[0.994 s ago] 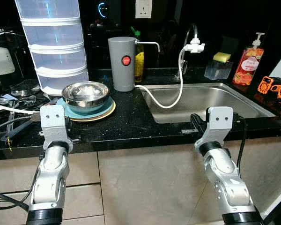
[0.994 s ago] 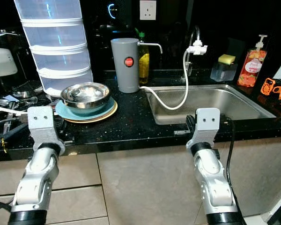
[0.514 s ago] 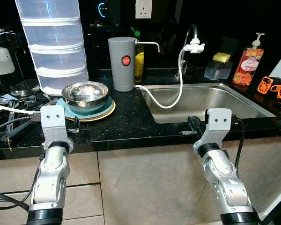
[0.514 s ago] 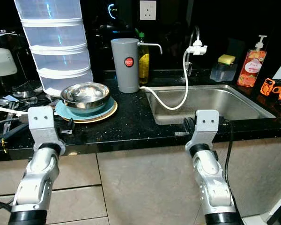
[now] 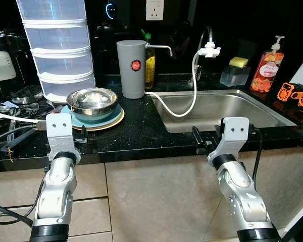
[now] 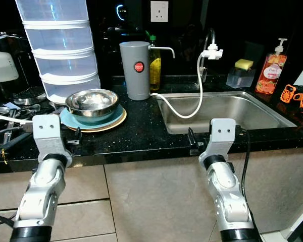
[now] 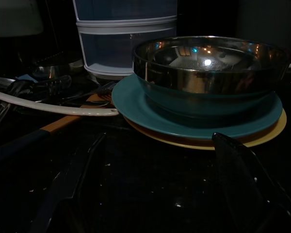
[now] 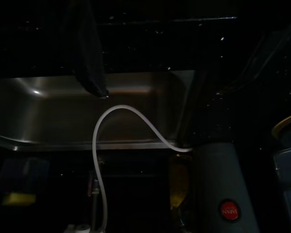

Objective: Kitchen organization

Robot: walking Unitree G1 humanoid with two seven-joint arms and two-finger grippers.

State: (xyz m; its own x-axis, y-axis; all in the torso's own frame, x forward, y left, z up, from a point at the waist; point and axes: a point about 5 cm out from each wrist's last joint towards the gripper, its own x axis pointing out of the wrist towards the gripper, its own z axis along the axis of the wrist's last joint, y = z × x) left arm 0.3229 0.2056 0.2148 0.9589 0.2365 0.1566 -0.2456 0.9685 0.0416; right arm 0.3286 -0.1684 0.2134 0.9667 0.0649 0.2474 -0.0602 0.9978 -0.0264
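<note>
Left gripper (image 7: 160, 194): fingers spread apart, holding nothing, low over the black counter (image 5: 136, 131) just in front of the plates. Right gripper (image 5: 206, 138): fingers spread apart, holding nothing, at the counter's front edge beside the near left corner of the sink (image 5: 227, 108).

Ahead of the left gripper, a steel bowl (image 5: 92, 101) sits on a teal plate (image 7: 136, 104), which rests on a yellow plate (image 7: 276, 131). Left of the plates lie utensils (image 5: 15, 108). Behind them stands a stack of clear containers (image 5: 58, 45). A grey canister (image 5: 131, 68) stands near the sink's back left corner, with a white hose (image 5: 184, 103) curving from it to the tap.
</note>
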